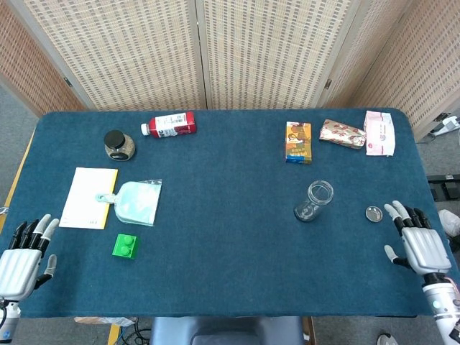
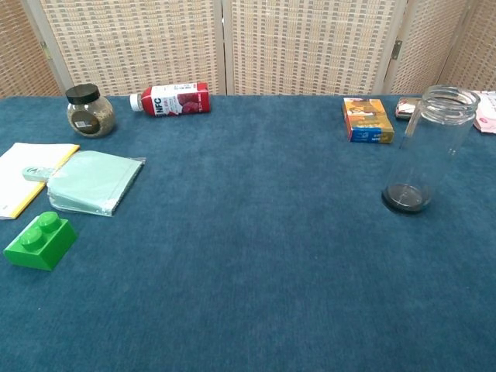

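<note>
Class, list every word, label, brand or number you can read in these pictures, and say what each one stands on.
"NFC": on the white label of the red juice bottle lying on its side.
Orange-and-blue box: print too small to read.
Snack packets at the far right: print blurred, unreadable.

Left hand (image 1: pixel 19 264) and right hand (image 1: pixel 422 247) palm-down, fingers spread, both holding nothing.

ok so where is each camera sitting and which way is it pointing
Head view: high above the near edge, looking steeply down on the whole blue table; the left hand and right hand show at the near corners, open.
Chest view: low at the near edge, looking forward and down across the table toward the screens; nothing of the robot's body shows.
Shared: the clear jar, green block, red bottle.
</note>
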### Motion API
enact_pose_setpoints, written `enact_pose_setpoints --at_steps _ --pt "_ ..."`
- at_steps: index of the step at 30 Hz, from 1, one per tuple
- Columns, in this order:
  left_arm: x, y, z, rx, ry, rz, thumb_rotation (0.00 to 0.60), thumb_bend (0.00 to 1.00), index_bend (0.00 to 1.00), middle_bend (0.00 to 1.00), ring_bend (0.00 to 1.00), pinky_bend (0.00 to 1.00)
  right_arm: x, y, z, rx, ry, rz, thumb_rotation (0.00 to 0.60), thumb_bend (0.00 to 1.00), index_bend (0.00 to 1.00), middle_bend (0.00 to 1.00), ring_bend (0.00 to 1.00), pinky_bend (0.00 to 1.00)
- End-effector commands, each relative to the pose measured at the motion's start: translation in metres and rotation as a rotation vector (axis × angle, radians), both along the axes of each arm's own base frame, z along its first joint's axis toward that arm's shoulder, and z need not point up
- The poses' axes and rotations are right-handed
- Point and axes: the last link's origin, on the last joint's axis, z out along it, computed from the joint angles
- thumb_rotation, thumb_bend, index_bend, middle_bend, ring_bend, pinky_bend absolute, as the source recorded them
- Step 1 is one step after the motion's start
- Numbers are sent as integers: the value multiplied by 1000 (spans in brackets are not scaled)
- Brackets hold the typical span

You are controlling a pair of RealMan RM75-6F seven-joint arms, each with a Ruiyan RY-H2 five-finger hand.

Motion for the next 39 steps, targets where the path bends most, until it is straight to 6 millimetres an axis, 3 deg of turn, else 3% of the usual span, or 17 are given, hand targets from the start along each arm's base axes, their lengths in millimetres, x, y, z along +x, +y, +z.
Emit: enact_pose_setpoints --at_steps 1,8,13,17,21,29,39 --pt "0 1 0 1 2 1 600 504 0 0 0 0 0 -12 10 14 -1 -17 600 369 0 0 0 0" --pt "1 1 -1 -1 5 -2 600 504 0 0 0 0 -12 -28 19 82 -28 -96 600 369 2 0 0 0" --pt "0 2 -1 2 5 3 600 504 0 0 0 0 -21 -36 22 72 -17 -111 600 351 91 0 0 0" --pt "1 1 -1 2 1 -2 600 504 0 0 0 0 -32 -44 24 65 -16 -139 600 348 102 0 0 0" --pt "2 0 0 8 -2 -4 600 504 0 0 0 0 -44 -48 21 96 -10 -176 600 348 145 0 0 0" --pt "3 -1 1 10 -2 -7 600 504 0 0 0 0 -51 -53 12 112 -11 -177 600 339 327 0 0 0" --pt "2 -1 1 9 -1 -6 600 503 0 0 0 0 -61 -75 11 113 -6 -210 600 334 359 0 0 0"
